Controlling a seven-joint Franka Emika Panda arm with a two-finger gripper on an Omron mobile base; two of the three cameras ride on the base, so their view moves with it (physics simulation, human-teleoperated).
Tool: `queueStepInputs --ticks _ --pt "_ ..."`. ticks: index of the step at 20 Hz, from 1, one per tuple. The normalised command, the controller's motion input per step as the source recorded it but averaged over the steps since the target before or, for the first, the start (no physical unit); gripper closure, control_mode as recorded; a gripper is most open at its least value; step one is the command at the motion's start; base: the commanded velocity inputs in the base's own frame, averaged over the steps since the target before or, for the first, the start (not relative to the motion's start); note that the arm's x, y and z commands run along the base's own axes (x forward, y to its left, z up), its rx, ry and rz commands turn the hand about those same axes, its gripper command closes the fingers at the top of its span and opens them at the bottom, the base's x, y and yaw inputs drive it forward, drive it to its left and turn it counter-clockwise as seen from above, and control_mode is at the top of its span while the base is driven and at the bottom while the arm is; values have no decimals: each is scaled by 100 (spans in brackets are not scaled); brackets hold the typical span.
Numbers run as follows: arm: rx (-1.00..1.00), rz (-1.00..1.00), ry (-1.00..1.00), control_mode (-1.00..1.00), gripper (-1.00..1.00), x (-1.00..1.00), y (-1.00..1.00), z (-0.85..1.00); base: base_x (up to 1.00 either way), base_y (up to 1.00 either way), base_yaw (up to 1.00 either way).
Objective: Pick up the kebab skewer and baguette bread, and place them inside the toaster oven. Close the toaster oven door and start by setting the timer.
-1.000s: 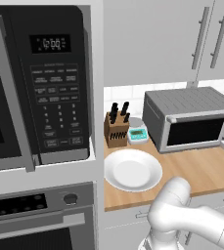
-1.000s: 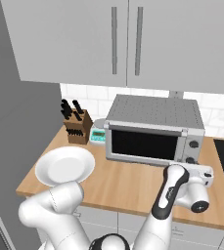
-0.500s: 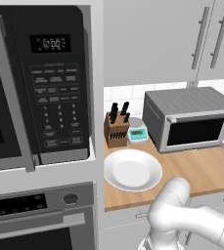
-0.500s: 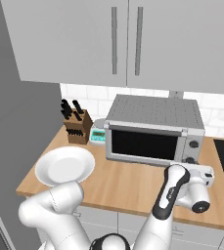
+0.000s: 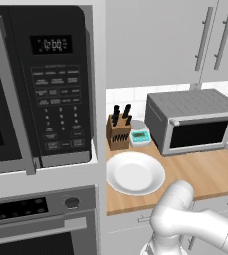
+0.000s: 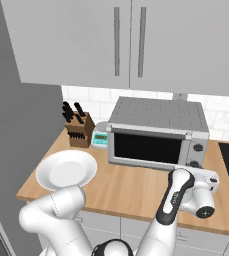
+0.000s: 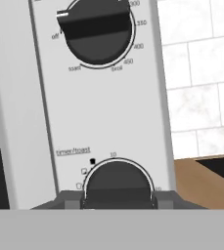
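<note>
Nothing among the things on the surface (image 6: pixel 136 190) has shifted over the last second, and the arm stays put at the right end of the toaster oven (image 6: pixel 158 132).

From the right base view, the toaster oven door (image 6: pixel 146 148) is shut, its dark glass facing out, and the white hand sits just in front of the control panel with its two dark knobs. A white plate (image 6: pixel 66 170) lies near the surface's left end, with a knife block (image 6: pixel 78 131) and a small kitchen scale (image 6: pixel 100 139) behind it against the tiled wall.

From the left base view, a large black microwave (image 5: pixel 41 84) and a built-in oven (image 5: pixel 41 219) below it stand at the left; of the hand it shows just a sliver at the right edge.

Up close in the hand view, the claw (image 7: pixel 117 197) has its fingertips (image 7: pixel 69 199) pressed to either side of the timer knob (image 7: pixel 117 183), gripping it; the label beside it reads timer/toast. Above is the temperature knob (image 7: pixel 98 30), its pointer turned toward off. The door's dark window runs along the left edge, and white tiles and a strip of wooden surface show at the right.
</note>
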Motion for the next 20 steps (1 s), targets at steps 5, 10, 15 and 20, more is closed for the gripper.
queueStepInputs --ticks 5,10,15,20 --pt "14 -8 0 -100 100 0 0 0 0 0 0" --pt "11 -10 0 -100 100 0 1 -10 0 0 0" --pt "14 -11 0 -100 100 0 0 -3 0 0 0" --pt "16 -12 0 -100 100 0 0 0 0 0 0"
